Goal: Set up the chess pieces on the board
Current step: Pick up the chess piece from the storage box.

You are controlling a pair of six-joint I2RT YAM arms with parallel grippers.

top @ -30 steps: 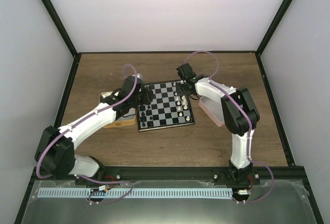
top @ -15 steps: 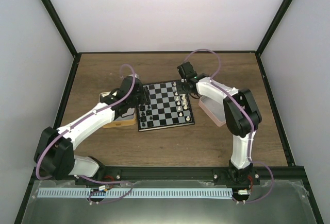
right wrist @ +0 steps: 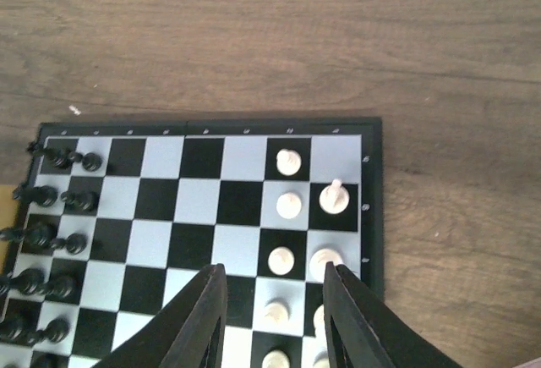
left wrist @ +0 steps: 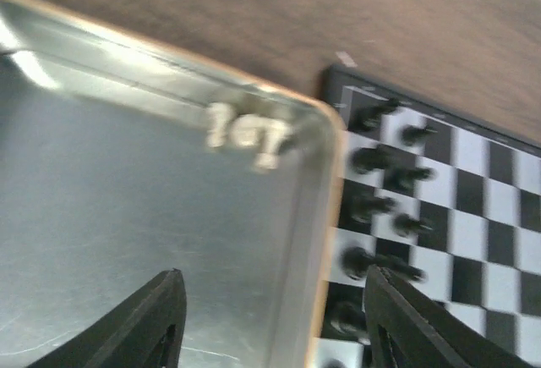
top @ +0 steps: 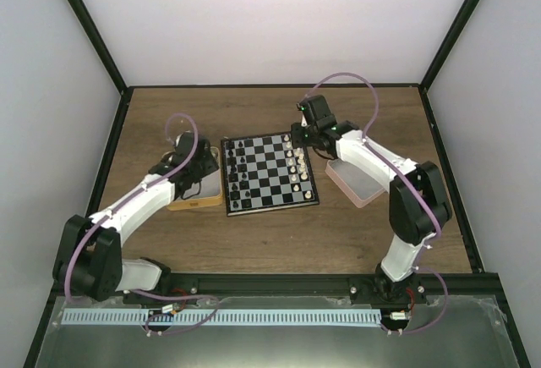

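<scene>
chess pieces | standing in black and cream ranks along opposite edges of the board | right gripper hovering there, parted, holding nothing | left gripper gaping empty over tray | likely fetching leftover cream figures | next: lowering squarely over one

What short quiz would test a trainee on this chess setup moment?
1. True or false: the left pincer grips a chess piece.
2. Where do the loose whitish pieces lie? A) on bare wood B) in a corner of the tan tray C) in a pincer's grip
3. On the chessboard, what colour are the placed pieces beneath the right pincer?
Key: 1 false, it is open and empty; 2 B; 3 whitish.
</scene>
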